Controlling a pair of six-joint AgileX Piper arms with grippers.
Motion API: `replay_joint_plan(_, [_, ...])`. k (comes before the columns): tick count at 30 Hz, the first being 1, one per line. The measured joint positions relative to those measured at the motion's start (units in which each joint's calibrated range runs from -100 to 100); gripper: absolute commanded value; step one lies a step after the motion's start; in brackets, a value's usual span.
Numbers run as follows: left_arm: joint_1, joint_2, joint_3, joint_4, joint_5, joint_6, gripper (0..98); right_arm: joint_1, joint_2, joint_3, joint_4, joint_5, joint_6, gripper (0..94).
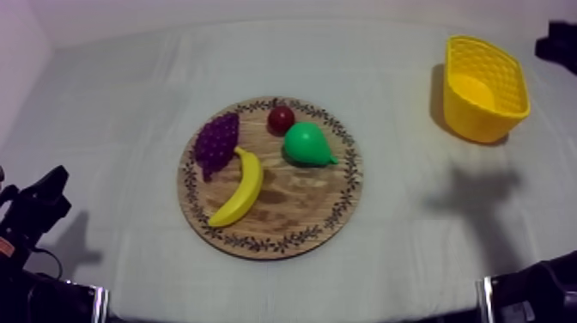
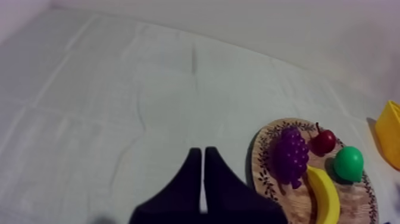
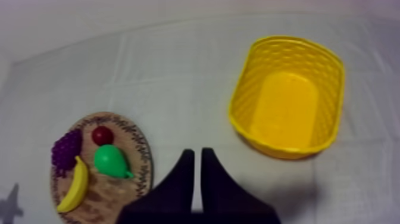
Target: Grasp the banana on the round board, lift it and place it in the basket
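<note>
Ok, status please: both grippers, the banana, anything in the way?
Left gripper shut, empty. Right gripper shut, empty. Banana lying on wooden board, grapes close beside its end. Yellow basket empty.

- Left wrist view: the wooden board (image 2: 262,173) is cut off at its near side.
- On the board, the banana (image 2: 324,196) loses its lower end.
- Beyond the board, the yellow basket (image 2: 390,134) is mostly cut off.

Soft, pinkish, rather dim light, perhaps from overhead; diffuse grey shadows across the cloth (image 1: 446,258).
</note>
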Motion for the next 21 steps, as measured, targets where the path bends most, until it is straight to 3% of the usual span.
replay_joint_plan(7, [0.0,0.0,0.0,0.0,0.1,0.0,0.1,-7.9,13.1,-13.0,1.1,5.3,-5.5,3.0])
replay_joint_plan(21, [0.0,0.0,0.0,0.0,0.1,0.0,0.1,-24.5,28.2,-13.2,2.5,-2.3,-14.6,3.3])
